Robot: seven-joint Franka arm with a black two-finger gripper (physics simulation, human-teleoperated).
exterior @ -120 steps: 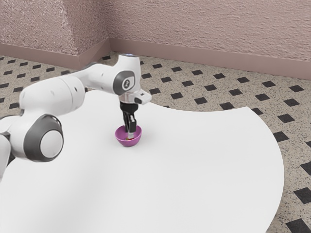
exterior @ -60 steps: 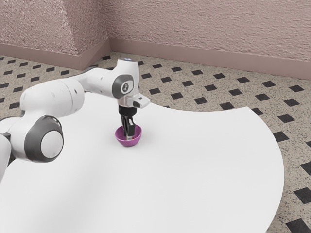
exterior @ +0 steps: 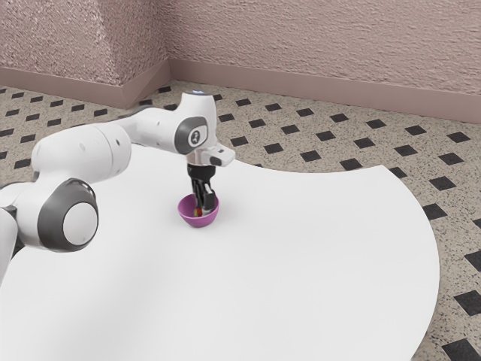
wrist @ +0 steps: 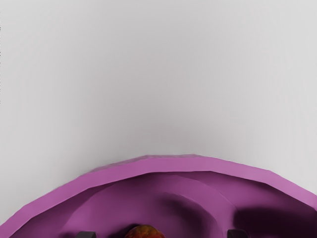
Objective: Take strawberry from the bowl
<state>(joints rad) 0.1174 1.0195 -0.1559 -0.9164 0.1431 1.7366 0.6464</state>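
1. The gripper has its jaws wide, a clear gap between the two dark fingertips, and it grips nothing
2. The strawberry sits in that gap, nearer one fingertip than the other, with space showing on both sides of it. It is inside the bowl, and its visible top is rounded and bumpy, orange-red mottled with dull green
3. The fingers reach down inside the bowl, upright or nearly so; whether they touch its inner wall cannot be told
4. The bowl is purple, round and smooth, deep for its width. Its rim is a thick band of short, straight facets, a lighter purple than the inside, where curved bands and dark shadows lie over the wall
5. The bowl stands upright on the table, whose top is plain white and matt, with a curved edge that dips inward on the far side and comes to a corner towards the exterior view's right
6. The arm comes in from the exterior view's left, glossy white with rounded links and dark grey joint rings
7. Beyond lie a speckled beige floor set with black diamonds, and a rough pink plaster wall above a smooth skirting
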